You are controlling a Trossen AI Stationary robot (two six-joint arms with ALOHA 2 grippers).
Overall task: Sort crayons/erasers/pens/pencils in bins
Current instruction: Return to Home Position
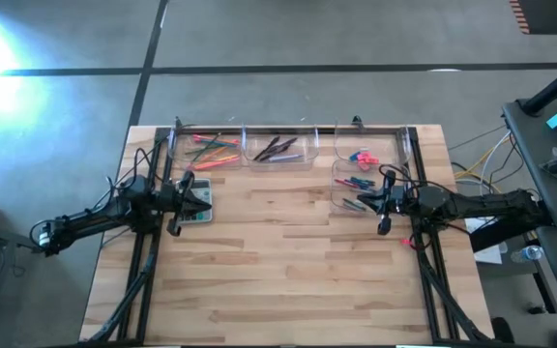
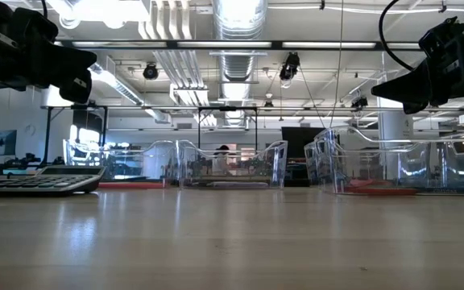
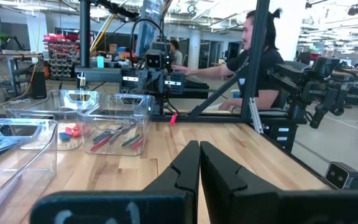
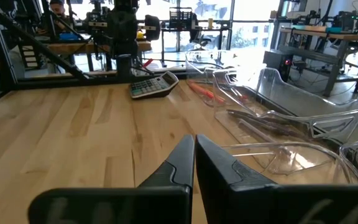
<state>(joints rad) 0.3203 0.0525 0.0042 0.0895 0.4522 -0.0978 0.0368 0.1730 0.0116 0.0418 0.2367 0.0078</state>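
Since both grippers hang well above the table and carry nothing, the step in hand looks like the retreat to rest, and the next move seems to call only for folding each arm back clear of the trays. Taking the overhead picture as the clock, the left end effector [image 1: 197, 197] is at 9 o'clock over the tabletop [image 1: 288, 280], fingers pressed together and empty, above a grey calculator [image 1: 199, 215]. Along the far edge, at 11 o'clock, the first bin [image 1: 211, 168] holds the pencils [image 1: 211, 150], long thin orange and green sticks lying crosswise. At 12 o'clock the second bin [image 1: 280, 164] holds the pens [image 1: 278, 148], slim dark sticks bunched at a slant. At 1 o'clock the third bin [image 1: 392, 145] holds the erasers [image 1: 363, 156], stubby pink blocks. Just nearer than it, the fourth bin [image 1: 335, 189] holds short red, blue and green sticks [image 1: 354, 182], probably the crayons. The right end effector [image 1: 364, 201] is at 3 o'clock, just beside that fourth bin, fingers likewise closed on nothing. A small pink scrap [image 1: 406, 242] lies by the right arm's base; I cannot tell what it is.
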